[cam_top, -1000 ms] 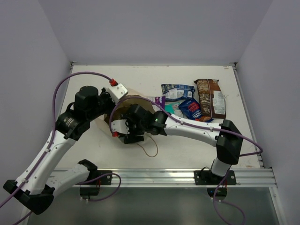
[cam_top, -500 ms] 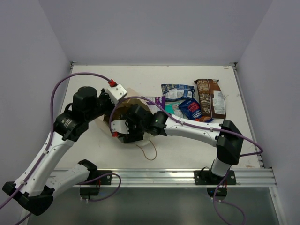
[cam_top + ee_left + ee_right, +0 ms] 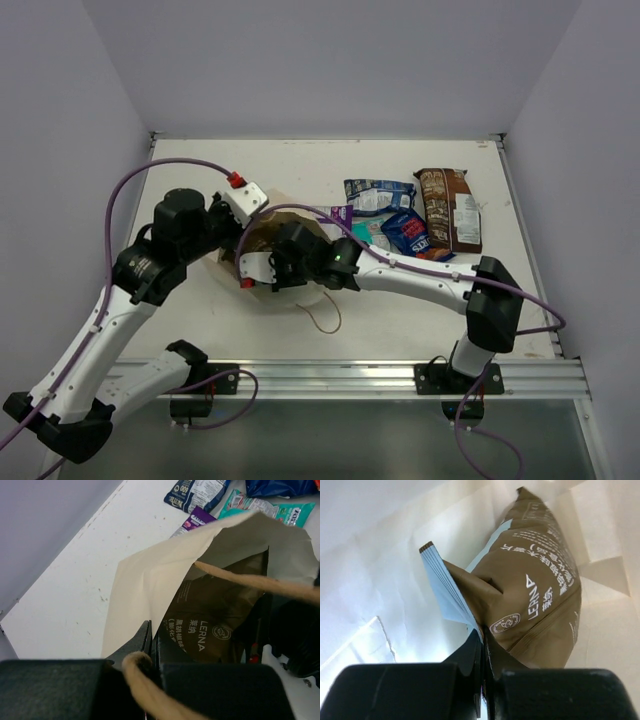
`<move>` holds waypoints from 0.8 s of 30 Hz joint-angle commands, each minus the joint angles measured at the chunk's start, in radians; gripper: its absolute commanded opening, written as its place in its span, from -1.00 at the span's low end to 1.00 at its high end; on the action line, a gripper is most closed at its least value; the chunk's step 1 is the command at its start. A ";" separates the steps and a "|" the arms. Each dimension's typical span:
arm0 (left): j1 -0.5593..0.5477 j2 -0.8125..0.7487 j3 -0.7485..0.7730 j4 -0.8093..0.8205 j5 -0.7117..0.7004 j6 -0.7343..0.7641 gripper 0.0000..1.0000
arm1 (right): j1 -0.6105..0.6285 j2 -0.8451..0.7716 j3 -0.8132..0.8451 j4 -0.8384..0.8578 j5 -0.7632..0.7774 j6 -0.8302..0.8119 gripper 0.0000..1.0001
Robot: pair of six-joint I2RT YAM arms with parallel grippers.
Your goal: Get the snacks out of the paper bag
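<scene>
The tan paper bag (image 3: 262,236) lies left of centre with its mouth held up. My left gripper (image 3: 151,640) is shut on the bag's rim (image 3: 150,575), and a twisted handle (image 3: 250,580) crosses the mouth. My right gripper (image 3: 482,645) is inside the bag (image 3: 385,570), shut on the bottom edge of a brown snack packet (image 3: 535,600). The left wrist view shows that packet (image 3: 210,615) through the mouth. On the table lie a second brown packet (image 3: 448,208), a dark blue one (image 3: 378,193), a light blue one (image 3: 405,232), a teal one (image 3: 362,232) and a purple one (image 3: 340,213).
The loose packets cluster at the right back of the white table (image 3: 300,165). The bag's other handle (image 3: 322,318) trails on the table toward the near edge. Grey walls close off the left, back and right sides. A metal rail (image 3: 350,378) runs along the front.
The right gripper has closed on the brown packet inside the bag. The right wrist has shifted slightly farther from the front edge. The left gripper still holds the rim.
</scene>
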 commanded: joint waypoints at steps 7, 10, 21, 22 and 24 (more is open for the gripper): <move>0.003 0.022 -0.054 0.065 -0.086 -0.053 -1.00 | -0.002 -0.298 0.028 0.060 -0.053 0.063 -1.00; 0.003 0.026 -0.051 0.074 -0.114 -0.061 -1.00 | -0.002 -0.415 0.031 0.077 -0.104 0.074 -1.00; 0.003 0.062 -0.015 0.084 -0.235 -0.107 -1.00 | -0.003 -0.726 0.097 0.082 -0.054 0.148 -1.00; 0.002 0.069 -0.012 0.084 -0.244 -0.110 -1.00 | -0.003 -0.745 0.103 0.082 -0.038 0.160 -1.00; 0.003 0.077 -0.006 0.084 -0.277 -0.127 -1.00 | -0.002 -0.801 0.115 0.082 0.006 0.172 -1.00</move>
